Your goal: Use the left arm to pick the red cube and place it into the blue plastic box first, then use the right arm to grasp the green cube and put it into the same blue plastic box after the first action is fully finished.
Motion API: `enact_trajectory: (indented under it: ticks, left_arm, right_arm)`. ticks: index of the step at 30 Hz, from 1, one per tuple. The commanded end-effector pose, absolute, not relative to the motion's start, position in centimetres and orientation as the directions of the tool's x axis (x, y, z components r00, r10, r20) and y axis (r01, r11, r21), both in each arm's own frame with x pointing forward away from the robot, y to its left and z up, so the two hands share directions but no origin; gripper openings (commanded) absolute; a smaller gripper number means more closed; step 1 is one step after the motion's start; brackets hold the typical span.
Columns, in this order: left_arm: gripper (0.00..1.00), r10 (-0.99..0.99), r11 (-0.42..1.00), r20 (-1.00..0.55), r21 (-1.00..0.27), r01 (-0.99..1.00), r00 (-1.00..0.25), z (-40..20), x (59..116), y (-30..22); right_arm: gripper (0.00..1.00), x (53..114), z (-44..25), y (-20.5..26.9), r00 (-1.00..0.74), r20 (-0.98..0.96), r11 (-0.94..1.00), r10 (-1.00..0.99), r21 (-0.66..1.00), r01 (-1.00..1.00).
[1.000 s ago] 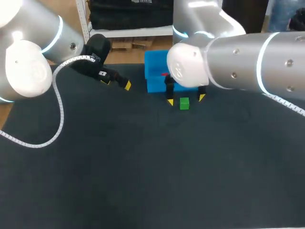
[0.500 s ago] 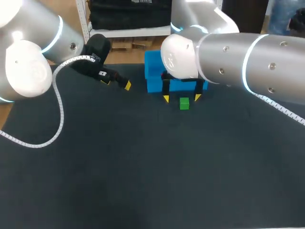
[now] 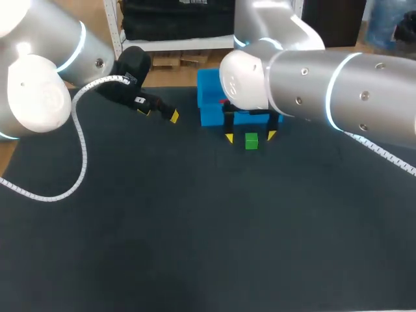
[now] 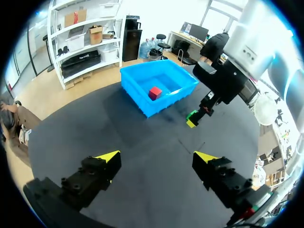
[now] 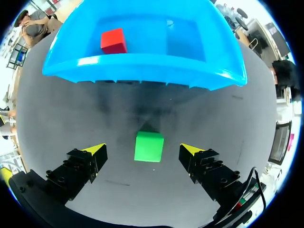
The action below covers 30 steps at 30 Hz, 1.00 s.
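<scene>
The red cube point(image 4: 155, 92) point(image 5: 113, 41) lies inside the blue plastic box point(image 3: 209, 96) point(image 4: 142, 101) point(image 5: 142, 64) at the table's far middle. In the head view only a sliver of the red cube point(image 3: 224, 101) shows behind my right arm. The green cube point(image 3: 251, 141) point(image 5: 148, 146) point(image 4: 192, 115) sits on the mat just in front of the box. My right gripper point(image 3: 250, 136) point(image 5: 143, 149) is open, its yellow tips flanking the green cube with gaps on both sides. My left gripper point(image 3: 158, 114) point(image 4: 156, 159) is open and empty, left of the box.
The dark mat point(image 3: 195, 221) covers the table, and nothing else stands on it. A white cable point(image 3: 79, 149) trails from my left arm across the mat's left side. The box wall stands close behind the green cube.
My right arm has shifted a little to the left, bringing its open fingers more evenly around the green cube. The left arm and both cubes have stayed put.
</scene>
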<state>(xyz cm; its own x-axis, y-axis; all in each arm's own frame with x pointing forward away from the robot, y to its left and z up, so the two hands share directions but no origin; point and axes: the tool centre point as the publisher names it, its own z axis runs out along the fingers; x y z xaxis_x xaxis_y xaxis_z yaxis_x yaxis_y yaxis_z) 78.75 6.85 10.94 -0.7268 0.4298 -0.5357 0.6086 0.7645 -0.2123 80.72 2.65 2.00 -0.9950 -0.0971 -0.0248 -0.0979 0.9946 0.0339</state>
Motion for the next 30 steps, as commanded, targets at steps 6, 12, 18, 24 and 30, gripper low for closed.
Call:
enact_trajectory:
  ticks: [6, 12, 18, 24, 30]
  left_arm:
    - [1.00, 0.430, 0.761, -0.539, -0.215, 0.612, -0.724, 10.9, 78.8, 7.0]
    - [1.00, 0.430, 0.761, -0.539, -0.215, 0.612, -0.724, 10.9, 78.8, 7.0]
    - [1.00, 0.430, 0.761, -0.539, -0.215, 0.612, -0.724, 10.9, 78.8, 7.0]
    - [1.00, 0.430, 0.761, -0.539, -0.215, 0.612, -0.724, 10.9, 78.8, 7.0]
    - [1.00, 0.430, 0.761, -0.539, -0.215, 0.612, -0.724, 10.9, 78.8, 7.0]
  right_arm:
    - [1.00, 80.6, 1.3, 2.2, -0.994, -0.037, 0.993, -0.104, 0.048, -0.106]
    - [1.00, 80.4, 0.7, 2.1, -0.993, -0.035, 0.992, -0.111, 0.055, -0.113]
    - [1.00, 80.4, 0.3, 2.4, -0.993, -0.036, 0.991, -0.117, 0.060, -0.119]
    - [1.00, 80.6, -0.3, 2.7, -0.991, -0.045, 0.990, -0.127, 0.057, -0.130]
    - [0.85, 80.8, -0.6, 2.9, -0.991, -0.048, 0.990, -0.128, 0.059, -0.131]
